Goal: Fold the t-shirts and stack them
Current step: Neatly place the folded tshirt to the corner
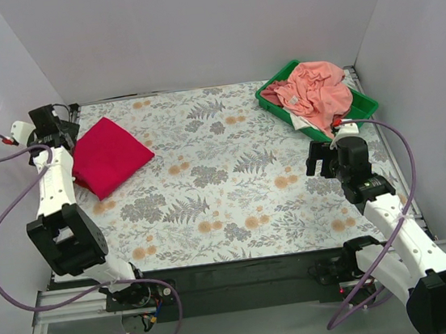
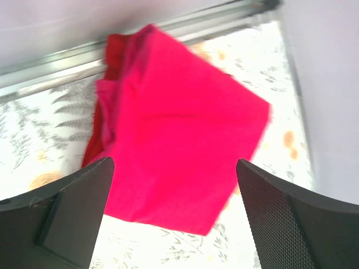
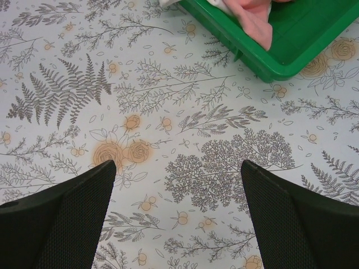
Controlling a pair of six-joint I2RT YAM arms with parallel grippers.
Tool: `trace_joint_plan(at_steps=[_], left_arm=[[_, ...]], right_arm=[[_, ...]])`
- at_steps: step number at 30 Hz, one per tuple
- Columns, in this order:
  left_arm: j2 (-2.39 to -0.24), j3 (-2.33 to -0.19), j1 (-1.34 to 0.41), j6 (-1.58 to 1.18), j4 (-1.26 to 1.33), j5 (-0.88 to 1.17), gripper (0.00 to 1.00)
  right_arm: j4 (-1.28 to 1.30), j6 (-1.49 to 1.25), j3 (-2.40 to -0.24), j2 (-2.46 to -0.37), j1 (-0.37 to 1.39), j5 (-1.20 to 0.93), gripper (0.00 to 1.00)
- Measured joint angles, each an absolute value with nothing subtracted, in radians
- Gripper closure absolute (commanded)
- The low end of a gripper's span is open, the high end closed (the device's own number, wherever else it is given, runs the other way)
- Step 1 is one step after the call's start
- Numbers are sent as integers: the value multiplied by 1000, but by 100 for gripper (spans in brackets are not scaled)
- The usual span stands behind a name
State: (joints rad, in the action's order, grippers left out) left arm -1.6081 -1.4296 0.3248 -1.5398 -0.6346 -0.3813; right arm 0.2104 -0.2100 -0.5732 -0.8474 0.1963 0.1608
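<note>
Two t-shirts lie in one pile at the left edge of the grey floral cloth (image 1: 225,183). The large crimson t-shirt (image 1: 110,155), folded square, covers the scarlet t-shirt (image 2: 112,47), which peeps out along one side. At the far right the green tray (image 1: 368,103) holds a crumpled salmon-pink garment (image 1: 316,94). The left gripper (image 2: 175,163) hovers over the pile, jaws wide and holding nothing. The right gripper (image 3: 178,165) hangs wide and empty near the tray. A fingertip snagging the top layer could drag the fold open. How neatly the scarlet t-shirt is folded underneath is hidden, and the left wrist view is blurred.
</note>
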Motion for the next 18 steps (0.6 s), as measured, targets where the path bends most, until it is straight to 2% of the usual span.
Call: trace_joint_plan(at_steps=[4, 9, 18], left_arm=[[-1596, -1427, 319, -1493, -554, -288, 9], [-1697, -1386, 315, -1457, -466, -196, 8], [-1805, -1266, 313, -1473, -476, -293, 7]], right_arm=[[211, -210, -573, -841, 196, 154, 2], [210, -209, -573, -838, 196, 142, 2], [210, -209, -573, -859, 196, 119, 2]])
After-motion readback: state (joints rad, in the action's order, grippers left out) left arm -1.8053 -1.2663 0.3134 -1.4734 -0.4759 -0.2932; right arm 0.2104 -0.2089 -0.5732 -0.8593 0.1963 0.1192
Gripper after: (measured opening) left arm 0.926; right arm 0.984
